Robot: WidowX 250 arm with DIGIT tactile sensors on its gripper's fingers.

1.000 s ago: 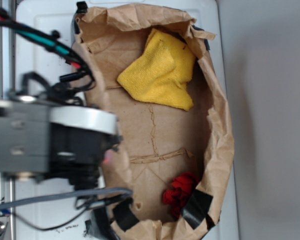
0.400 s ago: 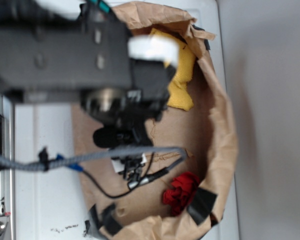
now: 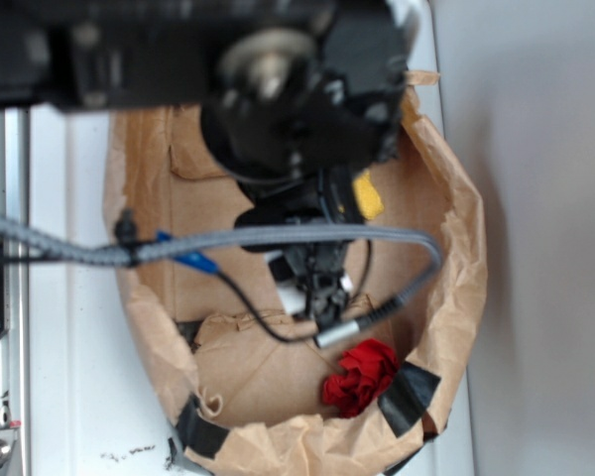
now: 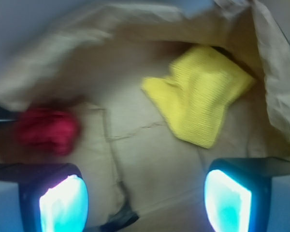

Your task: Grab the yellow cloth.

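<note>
**Gripper above the paper-lined bin, yellow cloth ahead of the fingers**

Exterior view: the robot arm (image 3: 278,89) reaches in from the upper left and covers most of the brown paper liner (image 3: 456,297), which is taped at its near corners with black tape (image 3: 409,395). Of the yellow cloth (image 3: 368,194), only a small corner shows here, at the right edge of the arm's dark body. The small red cloth (image 3: 360,376) lies crumpled at the near right of the liner, well apart from the yellow one. A grey cable (image 3: 278,238) loops across the middle of the picture.

Wrist view: the gripper (image 4: 145,198) stands with its jaws spread wide and nothing between them; the two fingers (image 4: 63,203) appear at the lower corners. The yellow cloth (image 4: 200,99) lies flat with soft folds on the paper floor, beyond the fingers and toward the right, near the liner's right wall (image 4: 275,82). The red cloth (image 4: 47,130) sits at the left, beyond the left finger. The view is blurred.
</note>
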